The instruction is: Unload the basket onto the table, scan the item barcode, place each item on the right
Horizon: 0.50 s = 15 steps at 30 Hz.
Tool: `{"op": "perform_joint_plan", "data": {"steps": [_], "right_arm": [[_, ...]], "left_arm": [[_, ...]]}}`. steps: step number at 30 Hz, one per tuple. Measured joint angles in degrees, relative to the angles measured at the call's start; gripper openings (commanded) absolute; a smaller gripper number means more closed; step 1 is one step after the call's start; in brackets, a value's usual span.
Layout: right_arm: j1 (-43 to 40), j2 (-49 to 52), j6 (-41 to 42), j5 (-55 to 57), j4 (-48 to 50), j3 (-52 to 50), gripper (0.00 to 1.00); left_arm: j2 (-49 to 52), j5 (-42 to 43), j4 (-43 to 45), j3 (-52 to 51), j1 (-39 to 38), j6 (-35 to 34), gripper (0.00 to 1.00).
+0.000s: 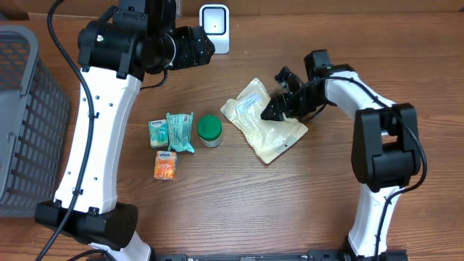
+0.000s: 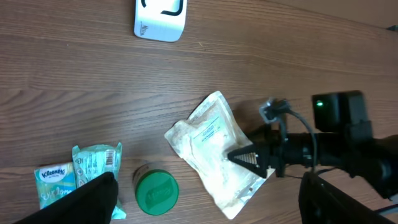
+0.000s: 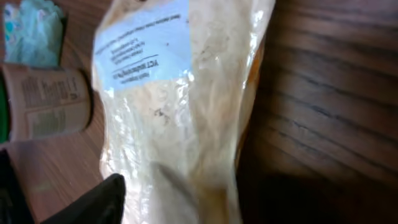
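The item in hand's reach is a clear pouch (image 1: 257, 119) of pale powder with a white label, lying flat on the wooden table right of centre. My right gripper (image 1: 279, 107) is down at its right side, open, with one finger (image 3: 93, 199) at each side of the pouch's right edge and only that edge between them. The left wrist view shows the same pouch (image 2: 211, 140) with the right gripper (image 2: 252, 158) on it. The white scanner (image 1: 214, 27) stands at the table's far edge. My left gripper (image 1: 201, 48) hangs high beside it, open and empty.
A green-lidded jar (image 1: 210, 130) lies left of the pouch. Further left are a teal packet (image 1: 180, 131), a Kleenex pack (image 1: 159, 133) and an orange packet (image 1: 166, 165). A grey basket (image 1: 22, 123) fills the left edge.
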Motion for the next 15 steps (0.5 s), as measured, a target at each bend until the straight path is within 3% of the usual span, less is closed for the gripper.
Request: {"op": "perform_joint_plan", "data": {"steps": [4, 12, 15], "right_arm": [[1.0, 1.2, -0.1, 0.0, -0.7, 0.4, 0.29], [1.3, 2.3, 3.2, -1.5, -3.0, 1.0, 0.06], [1.0, 2.4, 4.2, -2.0, -6.4, 2.9, 0.04]], "left_arm": [[0.0, -0.2, 0.0, 0.0, 0.0, 0.0, 0.85], [0.0, -0.3, 0.2, 0.0, 0.0, 0.0, 0.86], [0.0, -0.4, 0.5, 0.0, 0.0, 0.0, 0.86]]}}
